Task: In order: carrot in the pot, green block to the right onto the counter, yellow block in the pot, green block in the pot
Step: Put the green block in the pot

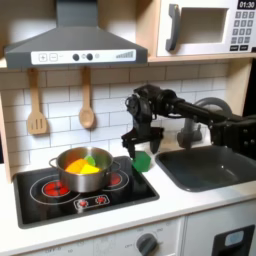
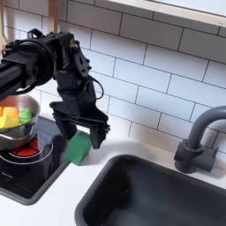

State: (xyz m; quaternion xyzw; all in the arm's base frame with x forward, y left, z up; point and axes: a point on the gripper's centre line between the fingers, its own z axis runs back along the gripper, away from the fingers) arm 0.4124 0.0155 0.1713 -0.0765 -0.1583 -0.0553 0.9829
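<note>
Both exterior views show the gripper (image 2: 81, 132) open at the green block (image 2: 78, 148); orange and yellow already sit in the pot (image 1: 66, 176).

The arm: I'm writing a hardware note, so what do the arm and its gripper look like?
The arm is matte black throughout, built of boxy servo blocks joined by flat brackets, with thin black cables looping along the links in the second exterior view. The gripper is black too, with two narrow flat fingers hanging from a wider crossbar. No markings are legible.
</note>
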